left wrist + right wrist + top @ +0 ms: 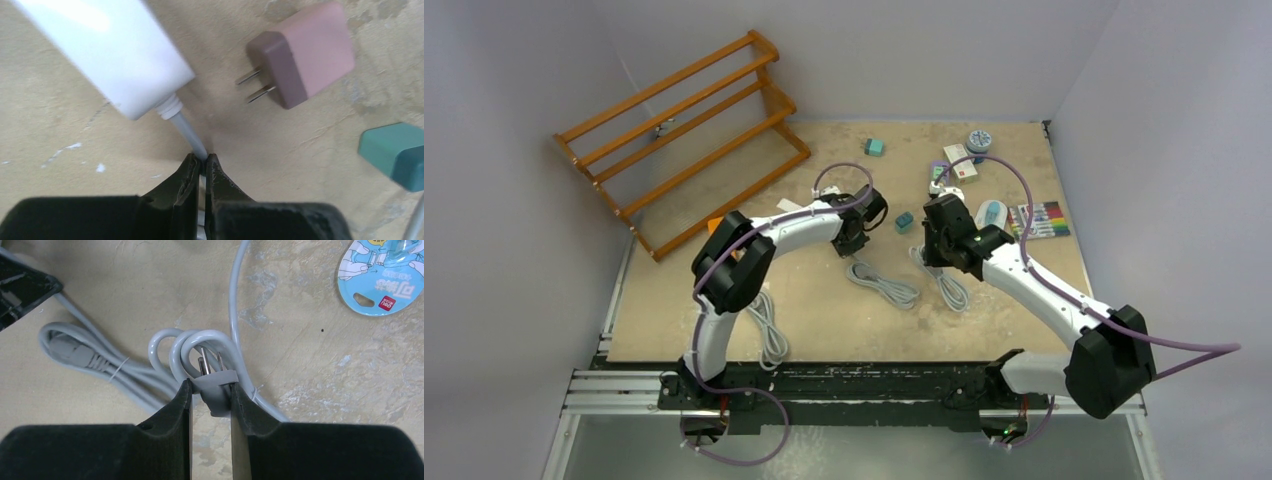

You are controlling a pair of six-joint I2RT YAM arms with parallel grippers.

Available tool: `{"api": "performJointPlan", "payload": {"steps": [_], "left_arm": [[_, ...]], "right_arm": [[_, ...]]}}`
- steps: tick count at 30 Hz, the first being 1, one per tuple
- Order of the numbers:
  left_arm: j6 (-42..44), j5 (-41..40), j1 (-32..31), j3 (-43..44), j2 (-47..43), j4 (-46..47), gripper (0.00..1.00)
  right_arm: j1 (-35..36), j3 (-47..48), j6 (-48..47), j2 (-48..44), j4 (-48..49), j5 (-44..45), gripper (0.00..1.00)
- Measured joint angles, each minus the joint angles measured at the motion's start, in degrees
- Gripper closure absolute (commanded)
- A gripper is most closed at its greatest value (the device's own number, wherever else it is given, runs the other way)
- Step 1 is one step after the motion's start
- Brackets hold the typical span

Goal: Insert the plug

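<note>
My right gripper (210, 390) is shut on a grey plug (214, 385), its metal prongs pointing away from the wrist, held above a tied grey cable bundle (150, 371). In the top view the right gripper (936, 252) is over the table's middle right. My left gripper (202, 161) is shut on the grey cord (187, 132) that leaves a white power strip (107, 47). In the top view the left gripper (852, 240) is at mid table, and the strip (799, 208) is mostly hidden under the arm.
A pink adapter (302, 54) with two prongs and a teal block (395, 152) lie near the left gripper. A blue blister pack (382, 275) lies right of the plug. A wooden rack (684, 140) stands back left; a marker set (1042, 220) and small boxes (960, 165) back right.
</note>
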Motion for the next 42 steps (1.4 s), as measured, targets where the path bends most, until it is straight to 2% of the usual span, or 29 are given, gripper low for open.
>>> {"api": "performJointPlan", "payload": {"steps": [6,10,11,12,13,15,17,19,22,24,26,31,35,37,42], "left_arm": [[6.01,-1.38,0.48,-9.38,-6.62,0.02,1.00],[10.38,-2.25,0.83,-16.85,-12.17,-0.22,1.00],[11.26,-2.40,0.85,-18.53,-13.42,-0.15,1.00],[11.98,-2.40,0.87,-19.98,-14.53,0.02,1.00],[12.66,-2.43,0.85,-21.38,-15.63,0.17,0.98],[13.86,-2.34,0.85,-23.30,-17.11,0.50,0.90],[14.95,-2.27,0.85,-24.26,-18.01,0.90,0.71],[16.06,-2.12,0.85,-24.72,-18.93,1.25,0.49],[17.33,-1.97,0.85,-25.42,-21.18,2.19,0.29],[17.62,-1.77,0.85,-25.81,-23.69,2.34,0.24],[18.32,-1.62,0.85,-25.79,-26.84,2.23,0.22],[19.32,-2.78,0.85,-23.85,-35.41,-0.31,0.21],[20.11,-6.56,1.60,-23.54,-43.85,-0.96,0.25],[20.28,-9.38,2.64,-23.30,-45.92,-1.36,0.23],[24.15,-15.82,5.64,-22.43,-41.46,-0.94,0.18]], "right_arm": [[0.00,0.02,-0.02,1.11,0.04,0.66,1.00],[0.00,1.55,0.04,6.34,-1.11,2.10,1.00],[0.00,1.97,0.20,7.65,-1.53,2.73,0.93],[0.00,2.32,0.37,8.61,-2.03,3.28,0.76],[0.00,2.80,0.59,9.42,-2.75,3.80,0.65],[0.00,4.37,1.25,10.95,-4.57,5.25,0.46],[0.00,6.64,1.75,12.59,-6.05,6.86,0.35],[0.00,8.20,1.90,13.11,-6.54,7.82,0.28],[0.00,8.90,1.64,11.21,-6.54,7.37,0.26],[0.00,8.90,0.90,8.02,-6.08,5.31,0.27],[0.00,8.50,-0.11,3.82,-3.91,1.22,0.30],[2.10,2.16,-1.11,-7.06,9.44,-12.63,0.35],[6.34,-1.79,-0.28,-6.64,17.55,-17.38,0.37],[7.98,-2.95,0.22,-5.25,19.98,-18.36,0.38],[8.83,-4.24,1.14,-4.55,22.93,-18.80,0.38]]}}
